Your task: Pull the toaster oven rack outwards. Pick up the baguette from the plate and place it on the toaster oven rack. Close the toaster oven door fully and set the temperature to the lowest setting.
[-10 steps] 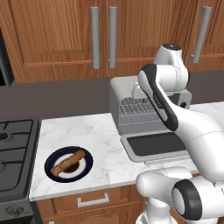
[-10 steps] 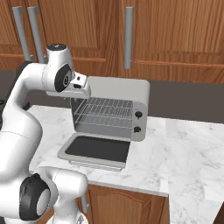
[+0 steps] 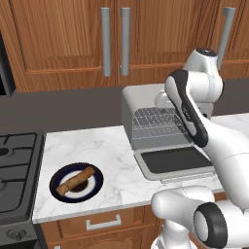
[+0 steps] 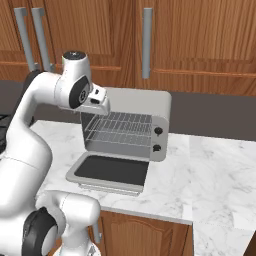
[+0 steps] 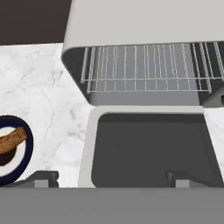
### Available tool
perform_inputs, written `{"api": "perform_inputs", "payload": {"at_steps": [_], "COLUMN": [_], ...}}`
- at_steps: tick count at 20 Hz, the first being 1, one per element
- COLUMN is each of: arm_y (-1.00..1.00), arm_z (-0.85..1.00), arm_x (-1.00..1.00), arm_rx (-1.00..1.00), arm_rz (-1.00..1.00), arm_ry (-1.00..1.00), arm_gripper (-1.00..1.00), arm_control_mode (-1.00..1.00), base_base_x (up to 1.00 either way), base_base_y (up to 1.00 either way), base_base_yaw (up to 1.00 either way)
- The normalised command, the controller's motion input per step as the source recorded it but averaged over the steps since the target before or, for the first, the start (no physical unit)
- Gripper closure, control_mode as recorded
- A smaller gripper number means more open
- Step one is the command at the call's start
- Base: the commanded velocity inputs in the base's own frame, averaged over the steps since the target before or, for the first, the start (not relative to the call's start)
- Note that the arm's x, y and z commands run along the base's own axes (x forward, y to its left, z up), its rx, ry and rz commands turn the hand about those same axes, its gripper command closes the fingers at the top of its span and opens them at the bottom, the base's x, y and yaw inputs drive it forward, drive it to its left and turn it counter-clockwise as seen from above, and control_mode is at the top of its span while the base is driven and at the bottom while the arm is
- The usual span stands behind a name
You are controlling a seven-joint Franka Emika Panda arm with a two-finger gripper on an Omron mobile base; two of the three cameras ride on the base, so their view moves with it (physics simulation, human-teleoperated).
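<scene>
The light-grey toaster oven (image 4: 142, 102) stands on the marble counter with its door (image 4: 111, 170) folded down flat. The wire rack (image 4: 120, 131) lies in the cavity, its front edge near the opening. My gripper (image 4: 100, 106) hangs open and empty above the door, before the oven's upper left corner. In the hand view the fingertips (image 5: 41, 178) stand wide apart over the door (image 5: 148, 148), with the rack (image 5: 144, 68) beyond them. Left of the oven, the baguette (image 3: 75, 179) lies on the navy-rimmed plate (image 3: 96, 171); the plate (image 5: 27, 151) and baguette (image 5: 11, 140) also sit at the hand view's left edge.
A black stove (image 3: 17, 165) borders the counter on the left. Wooden cabinets with bar handles (image 3: 125, 41) hang above. Two dark knobs (image 4: 158, 131) sit on the oven's right front. Bare marble (image 4: 220, 170) stretches to the right of the oven.
The arm has drifted slightly to the right. The jaws stay open. Oven door, rack, plate and baguette have not moved.
</scene>
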Motion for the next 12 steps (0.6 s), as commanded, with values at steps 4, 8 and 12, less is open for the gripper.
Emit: {"api": "perform_inputs", "payload": {"at_steps": [4, 8, 12], "arm_y": [-0.43, -0.27, -0.05], "arm_z": [0.0, -0.12, -0.18], "arm_x": [-0.25, -0.21, -0.01], "arm_rx": [0.25, 0.34, 0.38], "arm_rz": [-0.15, -0.22, -0.27], "arm_ry": [-0.19, -0.27, -0.28], "arm_gripper": [-1.0, -1.0, -1.0], "arm_control_mode": [-1.0, -1.0, -1.0], "base_base_x": [0.0, 0.0, 0.0], "base_base_y": [0.0, 0.0, 0.0], "base_base_yaw": [0.0, 0.0, 0.0]}}
